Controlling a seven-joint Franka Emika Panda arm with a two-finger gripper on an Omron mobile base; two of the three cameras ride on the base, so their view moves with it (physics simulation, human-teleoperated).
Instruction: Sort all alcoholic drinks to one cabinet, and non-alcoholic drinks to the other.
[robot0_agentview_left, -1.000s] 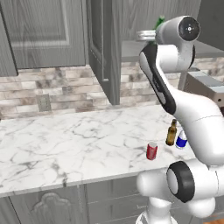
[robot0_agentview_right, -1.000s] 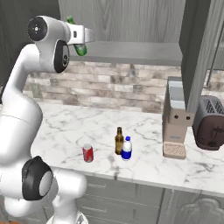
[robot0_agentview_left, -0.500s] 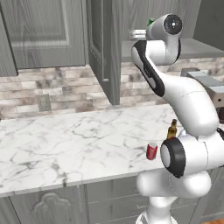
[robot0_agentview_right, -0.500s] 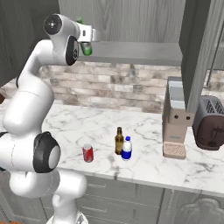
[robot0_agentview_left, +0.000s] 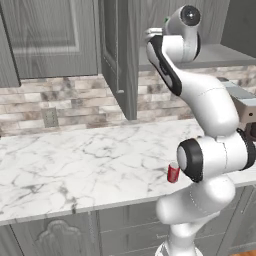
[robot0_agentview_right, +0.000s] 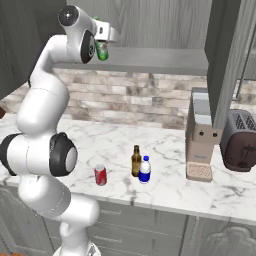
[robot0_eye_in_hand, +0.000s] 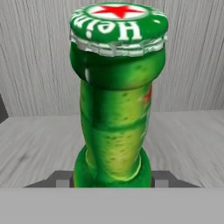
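Observation:
My gripper (robot0_agentview_right: 104, 44) is shut on the green bottle (robot0_agentview_right: 102, 51), holding it high in front of the open upper cabinet's shelf (robot0_agentview_right: 155, 61). The hand view shows the green bottle (robot0_eye_in_hand: 116, 127) close up, its capped top leaning toward the camera, between my dark fingertips (robot0_eye_in_hand: 57, 179), with the grey shelf and cabinet back behind it. A sliver of the green bottle (robot0_agentview_left: 166, 20) peeks past the arm's top. On the counter stand the amber bottle (robot0_agentview_right: 136, 161), the white-and-blue bottle (robot0_agentview_right: 145, 170) touching or nearly touching it, and the red can (robot0_agentview_right: 100, 175), (robot0_agentview_left: 173, 172).
An open cabinet door (robot0_agentview_left: 117, 55) hangs left of the arm, another door (robot0_agentview_right: 227, 60) at the right. A coffee machine (robot0_agentview_right: 202, 145) and a toaster (robot0_agentview_right: 242, 147) stand at the right of the marble counter (robot0_agentview_left: 75, 160).
The arm has swung and straightened upward, carrying the green bottle a little rightward in the right base view, closer to the shelf. The drinks on the counter have not moved.

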